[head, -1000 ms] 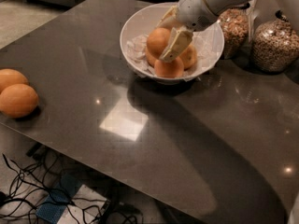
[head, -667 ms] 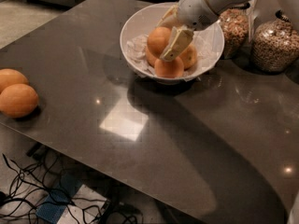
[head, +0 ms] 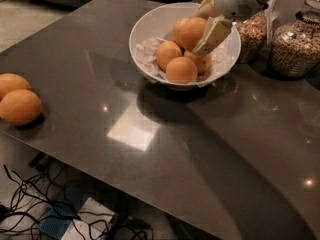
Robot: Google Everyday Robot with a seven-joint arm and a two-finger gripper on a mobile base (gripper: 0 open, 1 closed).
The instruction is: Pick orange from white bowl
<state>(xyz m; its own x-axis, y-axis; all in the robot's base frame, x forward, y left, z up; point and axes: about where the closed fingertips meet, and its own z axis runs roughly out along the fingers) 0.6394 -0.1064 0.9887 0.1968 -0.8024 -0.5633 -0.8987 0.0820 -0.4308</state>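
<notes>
Gripper (head: 196, 38) over white bowl (head: 149, 23), fingers (head: 213, 34) clasping topmost orange (head: 189, 30), grain jars (head: 295, 46) beside

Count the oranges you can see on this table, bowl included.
6. Four in the white bowl: the top orange in the gripper, three below. Two oranges at the table's left edge. Others may be hidden behind the gripper.

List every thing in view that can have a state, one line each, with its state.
orange: gripped, highest of those in the bowl.
gripper: over the white bowl, jaws shut on the orange.
white bowl: upright on the table, plastic-lined.
three other oranges: lying loose in the bowl.
two loose oranges: resting at the table's left edge, touching.
glass jars: upright, nearly full.
</notes>
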